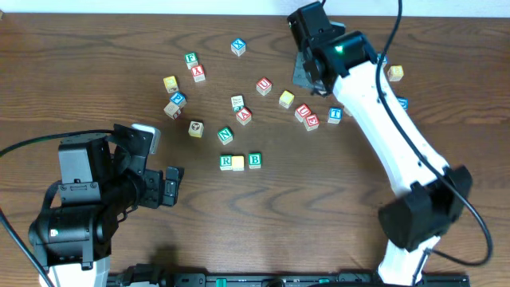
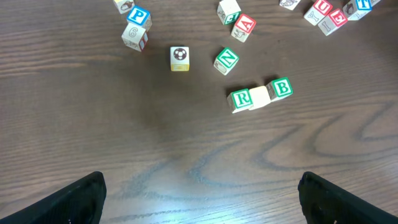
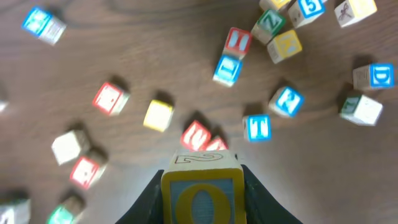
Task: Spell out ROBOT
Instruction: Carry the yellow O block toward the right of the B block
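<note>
A short row lies at mid-table: a green R block (image 1: 225, 162), a plain yellowish block (image 1: 238, 162) and a green B block (image 1: 254, 160). The left wrist view shows the same R (image 2: 240, 98), pale block (image 2: 259, 97) and B (image 2: 281, 88). My right gripper (image 1: 307, 70) hangs above the far-right blocks, shut on a yellow-framed block with a yellow O on blue (image 3: 202, 190). A blue T block (image 3: 257, 127) lies below it, also seen from overhead (image 1: 335, 114). My left gripper (image 2: 199, 205) is open and empty, near the table's front left (image 1: 170, 187).
Many loose letter blocks are scattered across the far half of the table: a green N (image 1: 225, 135), a red A (image 1: 244, 116), a blue P (image 1: 178, 99), a picture block (image 1: 196, 127), red blocks (image 1: 307, 116) and a yellow one (image 1: 286, 99).
</note>
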Available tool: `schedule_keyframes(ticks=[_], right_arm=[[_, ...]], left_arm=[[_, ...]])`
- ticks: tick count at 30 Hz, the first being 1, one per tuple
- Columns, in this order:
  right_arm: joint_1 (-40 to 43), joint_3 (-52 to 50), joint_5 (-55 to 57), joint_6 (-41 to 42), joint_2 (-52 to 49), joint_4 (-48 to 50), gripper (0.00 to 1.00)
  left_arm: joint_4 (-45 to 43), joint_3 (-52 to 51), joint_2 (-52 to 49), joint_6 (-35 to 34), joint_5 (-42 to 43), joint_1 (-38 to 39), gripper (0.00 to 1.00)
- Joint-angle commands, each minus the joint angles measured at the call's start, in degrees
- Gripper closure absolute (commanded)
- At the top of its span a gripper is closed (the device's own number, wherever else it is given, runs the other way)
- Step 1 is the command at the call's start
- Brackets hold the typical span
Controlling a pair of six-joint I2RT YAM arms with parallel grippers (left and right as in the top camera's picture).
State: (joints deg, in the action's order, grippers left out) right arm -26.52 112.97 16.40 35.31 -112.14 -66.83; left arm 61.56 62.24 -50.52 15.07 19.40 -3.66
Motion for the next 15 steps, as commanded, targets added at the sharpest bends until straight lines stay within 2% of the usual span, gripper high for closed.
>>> schedule_keyframes(ticks=[1, 7, 15], right_arm=[[-4.33, 0.48, 0.22, -0.74, 3.89, -3.08, 0.99], [-12.07, -5.16, 6.82, 1.16, 11.23, -3.72, 0.99], [-17.97, -25.92, 8.35, 9.73, 21.62, 5.31, 0.99]], left_arm=[[0.13, 0.46, 0.04, 0.55, 0.7, -0.28, 0.03], [0.13, 0.46, 0.04, 0.55, 0.7, -0.28, 0.03], [0.13, 0.46, 0.04, 0.55, 0.7, -0.28, 0.03]])
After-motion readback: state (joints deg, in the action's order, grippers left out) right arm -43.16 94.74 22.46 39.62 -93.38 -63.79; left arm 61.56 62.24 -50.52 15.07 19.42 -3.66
